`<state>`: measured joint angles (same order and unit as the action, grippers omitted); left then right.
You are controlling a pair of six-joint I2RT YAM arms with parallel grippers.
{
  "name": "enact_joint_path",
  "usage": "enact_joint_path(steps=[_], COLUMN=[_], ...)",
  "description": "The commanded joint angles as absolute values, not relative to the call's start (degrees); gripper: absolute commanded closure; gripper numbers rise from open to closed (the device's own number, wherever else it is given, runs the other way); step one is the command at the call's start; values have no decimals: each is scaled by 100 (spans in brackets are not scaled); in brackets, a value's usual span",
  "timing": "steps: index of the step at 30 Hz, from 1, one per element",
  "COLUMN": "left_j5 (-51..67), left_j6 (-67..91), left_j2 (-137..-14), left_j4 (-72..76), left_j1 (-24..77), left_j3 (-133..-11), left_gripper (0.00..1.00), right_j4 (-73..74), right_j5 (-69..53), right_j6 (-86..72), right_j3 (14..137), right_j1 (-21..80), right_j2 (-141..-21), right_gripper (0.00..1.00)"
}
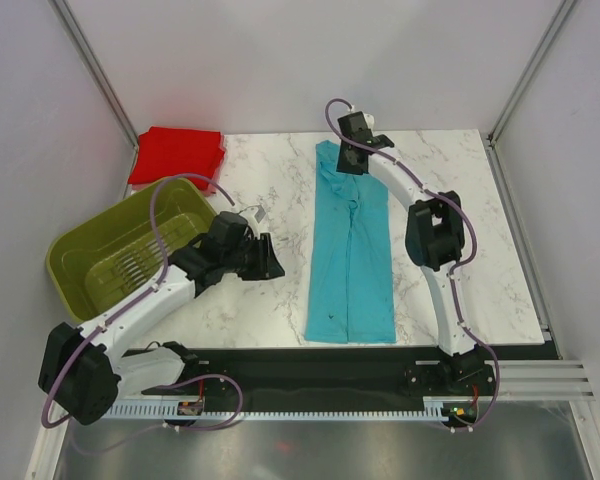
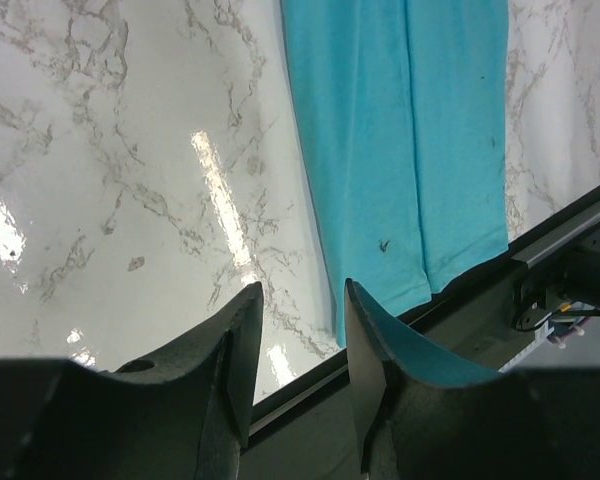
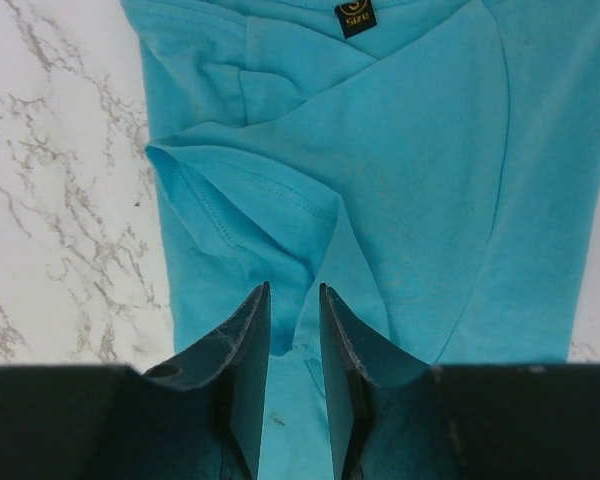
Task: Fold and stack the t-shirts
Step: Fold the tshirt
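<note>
The left tool [image 1: 272, 264] hangs low over bare marble surface [image 1: 270, 190], jaws parted with nothing between them. Just to its right lies the turquoise shirt [image 1: 352, 260], folded into a long narrow strip, its hem end nearest the tool's fingers. The right tool [image 1: 348, 160] sits over the far, collar end of that shirt, jaws a little apart above a raised fold; I see no cloth pinched. Behind and left of the left tool is the green basket [image 1: 80, 240], and past it the red shirt [image 1: 177, 155], a flat square bundle.
</note>
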<state>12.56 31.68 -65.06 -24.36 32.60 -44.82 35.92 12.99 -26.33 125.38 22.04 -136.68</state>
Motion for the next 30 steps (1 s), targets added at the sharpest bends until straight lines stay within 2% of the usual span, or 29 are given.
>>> enact_joint_path(steps=[1,26,30], left_j5=[1380,1301,1301], left_j6=[2751,2637,2637], left_j2=[-6284,-6047,-6029], left_j4=[-2707,-2909,-2909], left_j1=[3243,3182,3173], left_j3=[-4746,-4720,-4711], left_gripper=[54,54,54], right_j4=[3682,3885,3920], right_j5=[1503,1740,1749], right_j6=[-2839,-2971,-2988], right_j3=[12559,12568,12542], right_j1=[2215,2347,2364], right_j2=[-13851,-14133,-14072], right_gripper=[66,70,77])
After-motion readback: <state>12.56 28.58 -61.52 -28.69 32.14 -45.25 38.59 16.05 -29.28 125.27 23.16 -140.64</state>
